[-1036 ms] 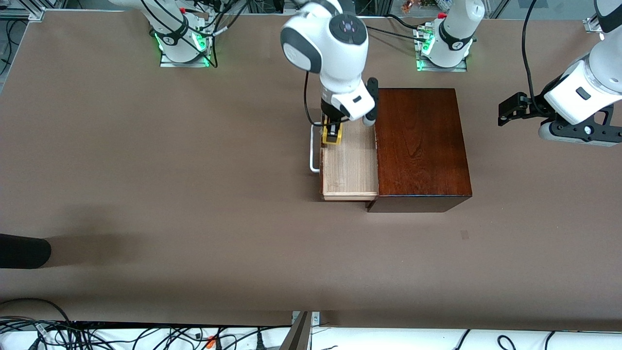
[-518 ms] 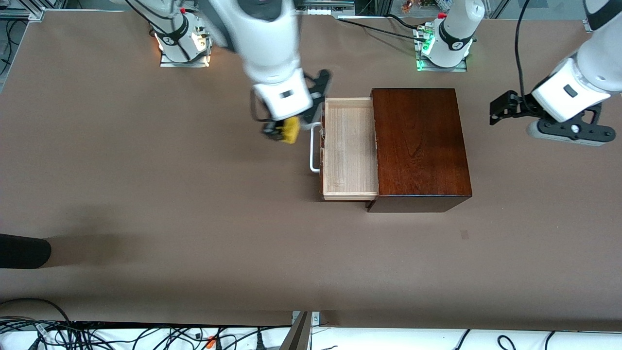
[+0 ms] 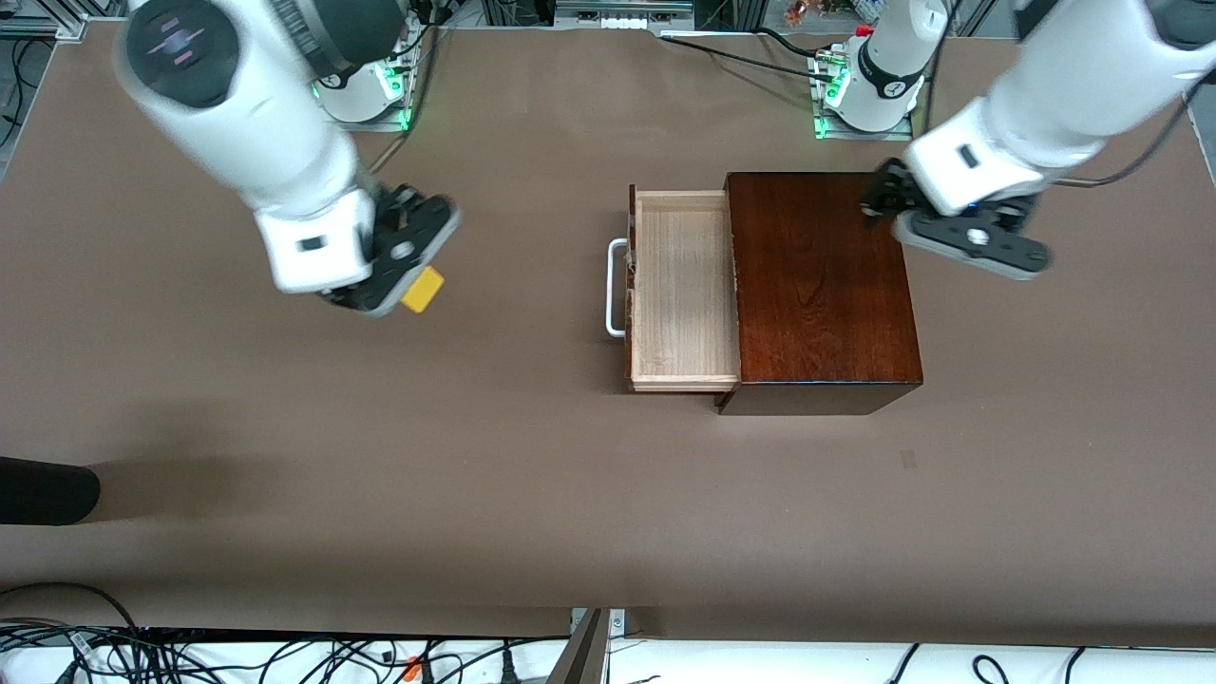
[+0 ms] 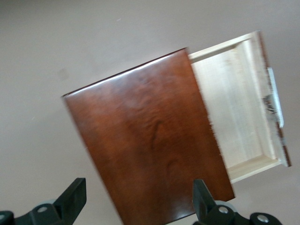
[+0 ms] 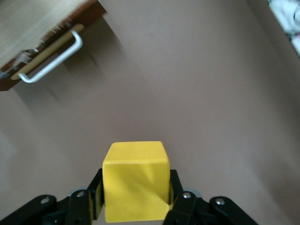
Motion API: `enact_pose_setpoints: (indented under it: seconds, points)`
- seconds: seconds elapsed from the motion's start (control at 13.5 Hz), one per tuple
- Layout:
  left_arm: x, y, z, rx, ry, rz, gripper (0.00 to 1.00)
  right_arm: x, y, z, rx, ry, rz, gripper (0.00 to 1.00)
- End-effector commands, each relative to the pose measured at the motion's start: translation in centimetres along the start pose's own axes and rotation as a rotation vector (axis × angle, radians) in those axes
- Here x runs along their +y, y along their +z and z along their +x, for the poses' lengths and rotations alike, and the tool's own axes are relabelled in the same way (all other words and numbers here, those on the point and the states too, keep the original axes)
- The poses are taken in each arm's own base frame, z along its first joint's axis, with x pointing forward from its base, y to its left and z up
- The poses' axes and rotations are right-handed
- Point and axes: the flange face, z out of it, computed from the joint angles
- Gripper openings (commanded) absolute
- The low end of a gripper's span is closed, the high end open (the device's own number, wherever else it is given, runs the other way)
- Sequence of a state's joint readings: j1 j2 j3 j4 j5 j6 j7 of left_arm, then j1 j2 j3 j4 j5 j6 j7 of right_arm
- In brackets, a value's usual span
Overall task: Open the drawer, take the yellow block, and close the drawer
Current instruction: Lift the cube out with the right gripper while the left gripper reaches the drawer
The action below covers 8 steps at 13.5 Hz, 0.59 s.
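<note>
The drawer [image 3: 684, 285] stands pulled out of the dark red-brown wooden box [image 3: 822, 285], its pale inside empty and its white handle [image 3: 616, 288] facing the right arm's end. My right gripper [image 5: 136, 194] is shut on the yellow block [image 3: 422, 290], held in the air over bare table toward the right arm's end, well apart from the drawer. The block [image 5: 136, 185] sits squarely between the fingers. My left gripper [image 3: 876, 198] hangs open over the box's corner nearest the left arm's base, nothing between its fingers [image 4: 70, 199].
A dark rounded object [image 3: 43, 489] lies at the table's edge toward the right arm's end. Cables [image 3: 285, 655] run along the edge nearest the front camera. The arm bases [image 3: 869, 85] stand along the farthest edge. Brown tabletop [image 3: 380, 427] surrounds the box.
My right gripper lifted the yellow block out of the drawer and carried it toward the right arm's end. The left gripper swung from beside the box to over its corner.
</note>
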<state>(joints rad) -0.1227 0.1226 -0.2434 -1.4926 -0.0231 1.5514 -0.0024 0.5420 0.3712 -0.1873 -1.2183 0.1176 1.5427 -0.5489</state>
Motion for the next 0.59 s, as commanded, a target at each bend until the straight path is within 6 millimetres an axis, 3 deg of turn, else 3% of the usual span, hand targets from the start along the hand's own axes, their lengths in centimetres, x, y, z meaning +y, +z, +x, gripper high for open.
enact_pose_setpoints:
  seconds: [0.0, 0.15, 0.52]
  points:
    - [3.8, 1.4, 2.1, 0.008, 0.087, -0.054, 1.0, 2.9, 1.5, -3.0, 0.008, 0.078, 0.025, 0.25]
    - [8.3, 2.0, 3.0, 0.022, 0.166, -0.09, 1.0, 5.1, 3.2, -4.6, -0.015, 0.13, 0.037, 0.24]
    - [19.9, 5.3, 4.7, -0.005, 0.419, -0.132, 1.0, 8.1, 8.4, -6.6, -0.034, 0.21, 0.044, 0.24]
